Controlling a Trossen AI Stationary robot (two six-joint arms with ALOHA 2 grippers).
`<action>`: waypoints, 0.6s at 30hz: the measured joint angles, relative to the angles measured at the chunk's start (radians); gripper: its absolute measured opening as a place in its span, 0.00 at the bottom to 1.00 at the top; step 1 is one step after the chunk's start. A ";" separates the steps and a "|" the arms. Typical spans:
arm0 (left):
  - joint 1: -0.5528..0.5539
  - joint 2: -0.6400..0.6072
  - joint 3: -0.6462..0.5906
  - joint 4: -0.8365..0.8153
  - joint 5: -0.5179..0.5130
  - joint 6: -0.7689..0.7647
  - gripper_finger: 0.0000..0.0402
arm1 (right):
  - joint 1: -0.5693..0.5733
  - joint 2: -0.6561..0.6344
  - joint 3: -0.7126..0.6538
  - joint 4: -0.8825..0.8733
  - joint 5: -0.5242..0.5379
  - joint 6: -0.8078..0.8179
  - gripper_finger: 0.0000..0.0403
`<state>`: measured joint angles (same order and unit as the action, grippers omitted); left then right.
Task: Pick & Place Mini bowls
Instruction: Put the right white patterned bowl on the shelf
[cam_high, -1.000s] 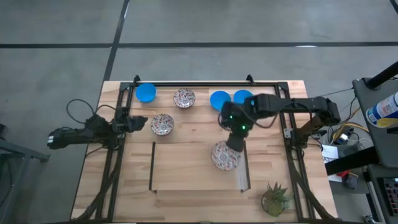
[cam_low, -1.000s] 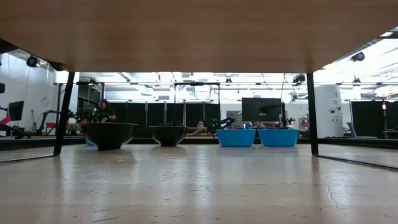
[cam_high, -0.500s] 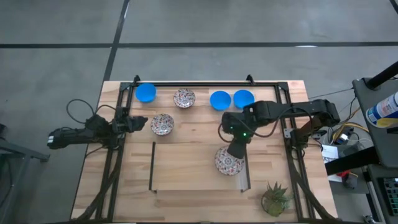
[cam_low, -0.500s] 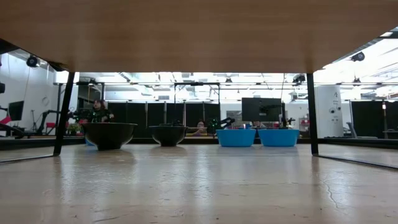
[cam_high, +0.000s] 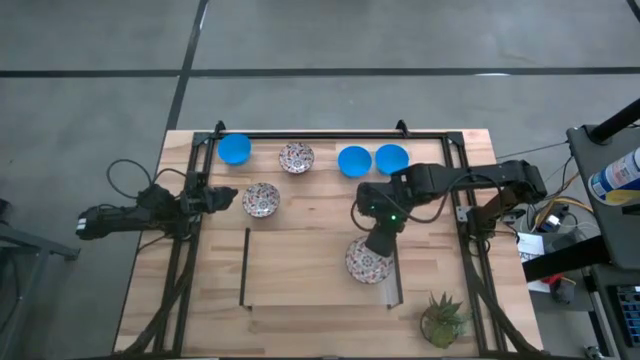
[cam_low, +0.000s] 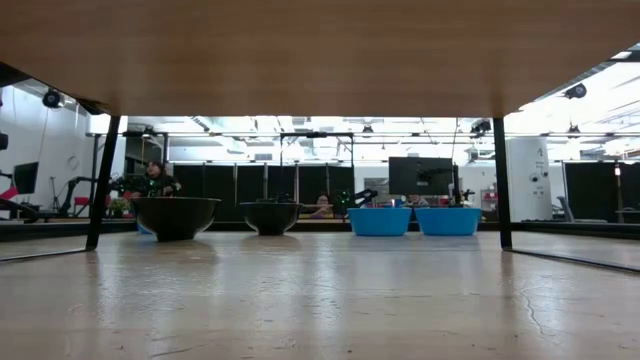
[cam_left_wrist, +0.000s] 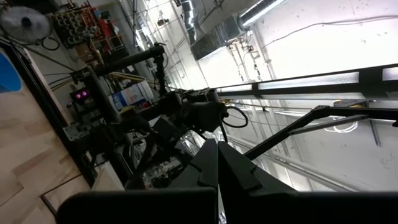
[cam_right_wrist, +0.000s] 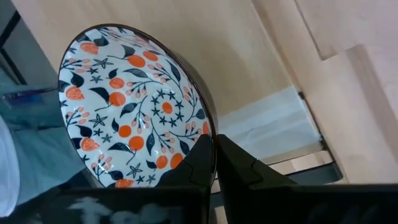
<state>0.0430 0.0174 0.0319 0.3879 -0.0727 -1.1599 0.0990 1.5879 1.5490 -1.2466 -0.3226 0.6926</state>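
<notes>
Six mini bowls show in the high view. Blue ones sit upright at the far edge (cam_high: 234, 149), (cam_high: 353, 160), (cam_high: 391, 158). One floral bowl (cam_high: 296, 157) stands between them and another (cam_high: 262, 199) a little nearer. The low view shows two floral bowls (cam_low: 176, 216), (cam_low: 270, 216) and two blue ones (cam_low: 380, 220), (cam_low: 447, 220). The third floral bowl (cam_high: 366, 260) is in my right gripper (cam_high: 378, 243), right of the table's middle. My left gripper (cam_high: 226, 197) waits shut at the left side, beside the floral bowl, touching nothing. My right gripper is shut on the floral bowl's rim (cam_right_wrist: 209, 138), one finger (cam_right_wrist: 200, 163) inside the bowl and one (cam_right_wrist: 239, 165) outside. The fingers come slanting down from the far side. The bowl's open side faces up toward the wrist. Whether its base is on the table, I cannot tell.
A black frame rail (cam_high: 330, 135) runs along the far edge and down both sides. A dark strip (cam_high: 244, 268) and a grey strip (cam_high: 390, 285) edge a raised wooden shelf near the middle. A small green plant (cam_high: 443, 318) stands at the near right corner.
My right gripper has carried the floral bowl a short way toward the table's near edge, staying shut on it, then stopped. The other bowls have kept their places.
</notes>
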 joint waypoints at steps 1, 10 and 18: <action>0.000 0.000 0.000 0.000 0.000 0.000 0.00 | 0.004 0.000 0.000 0.000 0.000 0.000 0.03; 0.000 0.000 0.000 0.000 -0.001 0.000 0.00 | 0.030 0.000 -0.006 0.012 -0.007 -0.003 0.03; 0.000 0.000 0.000 0.000 -0.001 0.000 0.00 | 0.030 0.000 -0.024 0.034 -0.004 -0.004 0.03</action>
<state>0.0429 0.0174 0.0315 0.3882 -0.0738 -1.1599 0.1287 1.5875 1.5246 -1.2122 -0.3265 0.6888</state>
